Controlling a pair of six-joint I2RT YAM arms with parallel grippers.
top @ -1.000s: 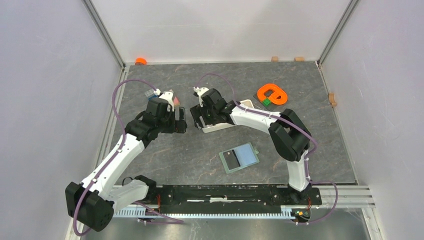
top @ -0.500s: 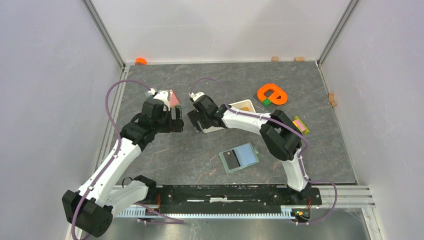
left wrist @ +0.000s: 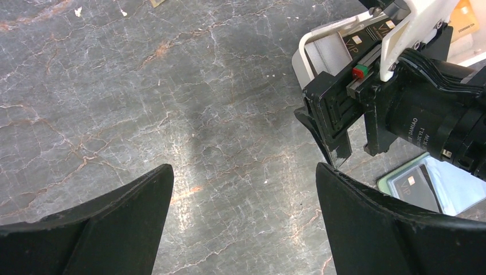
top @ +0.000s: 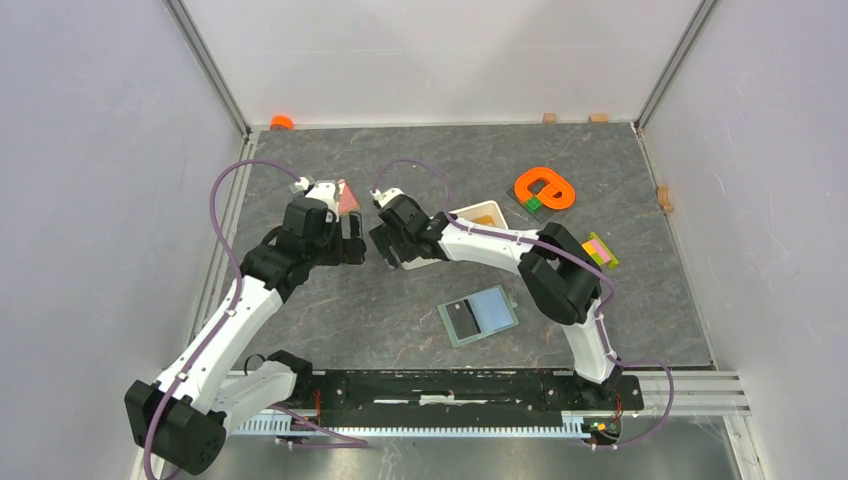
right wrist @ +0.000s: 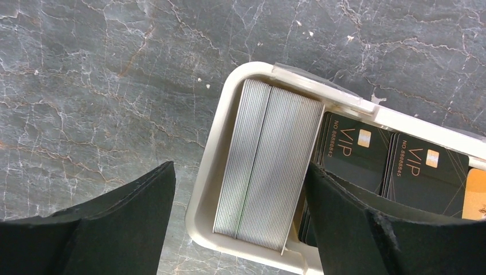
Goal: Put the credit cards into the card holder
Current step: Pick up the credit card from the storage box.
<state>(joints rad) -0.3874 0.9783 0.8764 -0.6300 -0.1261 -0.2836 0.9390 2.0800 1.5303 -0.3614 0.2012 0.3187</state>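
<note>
Right now I have the left gripper with its jaws spread wide over bare table, touching nothing and with nothing between them. The right gripper also has its jaws well apart. It hangs over the near end of the white tray, straddling it. 1 finger is outside the tray's rounded wall, and the other is over the black cards inside. Between them sits a grey stack seen edge-on, filling the tray's end. I cannot tell whether either finger touches the tray, and nothing is clamped.

The credit cards lie just beside that stack, deeper in the tray. They are black, face up and overlapping, with gold VIP lettering. A tan card shows at the frame edge beyond them.

The card holder lies opened flat on the table, well apart from both grippers and nearer the arm bases. In the top view its long axis runs from lower left to upper right, slightly tilted. The pale blue half is on the right, and 1 black card rests on the left half.
</note>
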